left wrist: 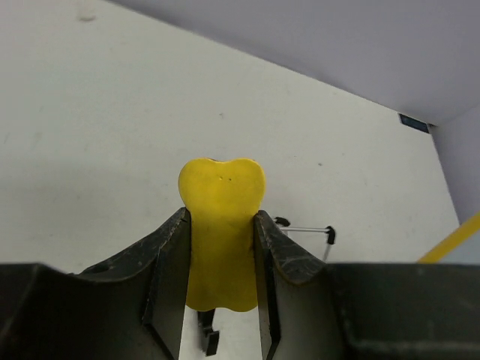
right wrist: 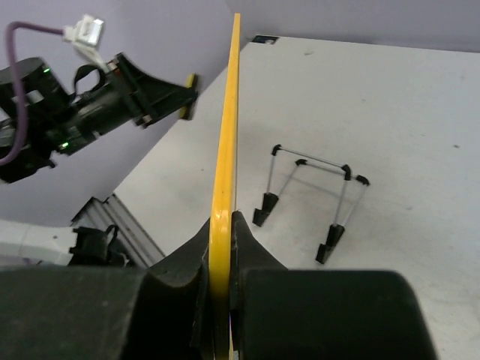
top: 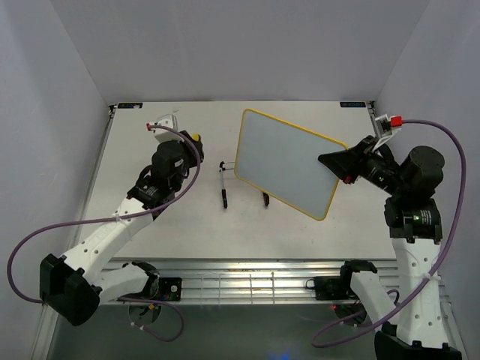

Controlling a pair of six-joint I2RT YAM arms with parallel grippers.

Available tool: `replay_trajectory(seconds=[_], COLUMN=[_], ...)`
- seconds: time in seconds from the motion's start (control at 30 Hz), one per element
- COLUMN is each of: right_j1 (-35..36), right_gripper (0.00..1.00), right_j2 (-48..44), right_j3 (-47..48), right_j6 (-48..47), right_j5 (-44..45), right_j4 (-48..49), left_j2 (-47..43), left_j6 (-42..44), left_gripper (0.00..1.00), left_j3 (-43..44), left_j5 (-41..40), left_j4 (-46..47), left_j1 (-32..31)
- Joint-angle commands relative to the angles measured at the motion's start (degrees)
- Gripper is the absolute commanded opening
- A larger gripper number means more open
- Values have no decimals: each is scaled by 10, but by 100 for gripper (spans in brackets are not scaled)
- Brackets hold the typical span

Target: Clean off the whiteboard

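The yellow-framed whiteboard (top: 287, 161), its face plain white, hangs tilted in the air.

We count one whiteboard (top: 289, 161), one yellow sponge eraser (left wrist: 221, 191), one black wire stand (top: 225, 196), one tabletop (top: 195, 232), and two robot arms, the left arm (top: 112, 232) and the right arm (top: 412, 247), each ending in one pincer, the left pincer (top: 191, 140) and the right pincer (top: 326, 159).

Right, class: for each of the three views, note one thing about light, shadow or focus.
Top external: soft, even light; the whiteboard shows no glare. Left wrist: the left gripper is dark and underlit, the yellow eraser bright between its fingers. Right wrist: the right gripper is a dark, soft-edged mass at the bottom; the wire stand casts only a faint shadow.
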Motion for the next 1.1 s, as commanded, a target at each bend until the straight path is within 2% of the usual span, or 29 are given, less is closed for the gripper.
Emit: replay_trajectory(seconds=[0.0, 0.2, 0.33, 0.5, 0.53, 0.63, 0.67, 0.77, 0.8, 0.9, 0.93, 1.07], right_j1=[0, -1, -1, 1, 2, 12, 40, 91, 101, 115, 115, 118], right_gripper=[8, 8, 8, 8, 8, 8, 8, 8, 8, 8, 8, 8], right_j2=[27, 86, 109, 152, 160, 173, 176, 188, 191, 217, 226, 284], right_j3=[-1, 3, 10, -4, -8, -42, -50, -49, -54, -85, -92, -75], right_j6=[-43, -38, -53, -45, -41, -27, -35, -121, -134, -119, -106, -109], right_j5=[69, 6, -51, -141, -148, -165, -162, -144, -141, -151, -159, -172], right_j4=[35, 149, 214, 291, 300, 374, 382, 330, 332, 388, 442, 449], left_j2=[-38, -56, -77, -84, -82, -76, -73, -46, -39, -34, -39, -105], left_j6=[-80, -153, -163, -156, -155, -162, -160, -159, -159, -163, -164, -165], left_gripper=[10, 11, 21, 33, 38, 45, 52, 61, 68, 77, 78, 84], left_j3=[-48, -168, -239, -255, -256, -257, -260, -256, -254, -251, -251, -228], left_j5=[-77, -32, -43, -61, -64, -54, -51, -38, -35, -35, -36, -15], left_j4=[-149, -187, -185, -198, -205, -204, -201, -196, -196, -204, -209, -236], left_j1=[25, 38, 37, 37, 37, 37, 37, 37, 37, 37, 37, 36])
